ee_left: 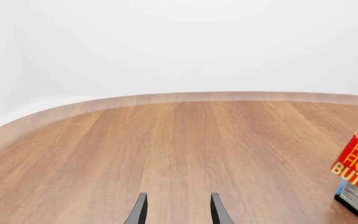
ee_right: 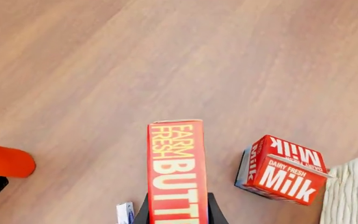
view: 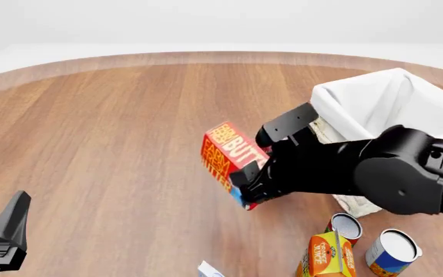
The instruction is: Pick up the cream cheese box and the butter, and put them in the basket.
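— Centre of frame? Butter (view: 229,151) clamped in the right gripper (view: 246,183), tilted, "BUTT" lettering facing up and left, lifted off the table (view: 113,133).

— At three o'clock from it? Basket (view: 375,104), white cloth over the rim, partly hidden behind the black right arm (view: 391,170).

— Toward five o'clock? Orange juice carton (view: 327,255), then two cans: one (view: 346,227) just beside the carton, another (view: 391,251) near the lower right edge.

— At six o'clock? Corner of a small white item (view: 209,270), too cropped to identify.

— At eight o'clock? Left gripper (view: 4,234) near the lower left corner, well apart from everything; finger spacing unclear.
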Robot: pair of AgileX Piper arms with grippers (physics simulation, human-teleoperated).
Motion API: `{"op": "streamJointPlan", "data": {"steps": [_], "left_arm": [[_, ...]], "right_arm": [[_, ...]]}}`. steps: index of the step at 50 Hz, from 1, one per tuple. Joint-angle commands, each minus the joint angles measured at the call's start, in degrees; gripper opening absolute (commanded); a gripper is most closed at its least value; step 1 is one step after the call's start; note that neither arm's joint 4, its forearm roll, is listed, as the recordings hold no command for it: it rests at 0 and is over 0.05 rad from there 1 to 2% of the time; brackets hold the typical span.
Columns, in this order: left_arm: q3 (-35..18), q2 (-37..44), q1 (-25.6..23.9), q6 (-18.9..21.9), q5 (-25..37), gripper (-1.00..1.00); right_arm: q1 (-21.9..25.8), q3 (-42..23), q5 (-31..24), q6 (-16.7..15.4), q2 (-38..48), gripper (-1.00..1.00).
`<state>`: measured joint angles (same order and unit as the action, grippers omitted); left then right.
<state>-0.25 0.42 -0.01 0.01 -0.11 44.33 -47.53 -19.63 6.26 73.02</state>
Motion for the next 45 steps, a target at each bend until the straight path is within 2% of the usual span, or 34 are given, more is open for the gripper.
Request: {"op": "streamJointPlan", "data": {"steps": [1,9,14,18,25,26,28,45], "left_arm": [[0.0,0.01,0.01,0.01,0.0,1.0],[0.0,0.0,0.0,0.0,0.0,1.0],[0.0,0.0,0.01,0.0,0.0,1.0],[0.0,0.0,0.0,0.0,0.0,1.0],[0.0,0.01,-0.01,0.02,0.0,1.0],[0.0,0.0,-0.01,-0.01,0.0,1.0],[0.0,0.0,-0.01,-0.01,0.0,1.0],[0.0,0.0,0.0,-0.01,0.0,1.0]], "right_arm": [[0.73,-4.1,-2.32,3.21,-3.87,-1.0],[0.16,-5.86,-3.05,6.8,-6.85,-1.0],[-0.34,-6.36,-3.26,7.16,-7.42,-1.0],[-0.58,-7.44,-3.85,9.98,-8.32,-1.0],[-1.9,-8.93,-4.45,11.99,-8.99,-1.0],[-2.35,-9.2,-4.46,12.52,-9.35,-1.0],[-2.73,-9.6,-4.39,15.62,-10.01,-1.0],[-7.47,-10.17,-3.6,17.28,-12.23,-1.0]]}}
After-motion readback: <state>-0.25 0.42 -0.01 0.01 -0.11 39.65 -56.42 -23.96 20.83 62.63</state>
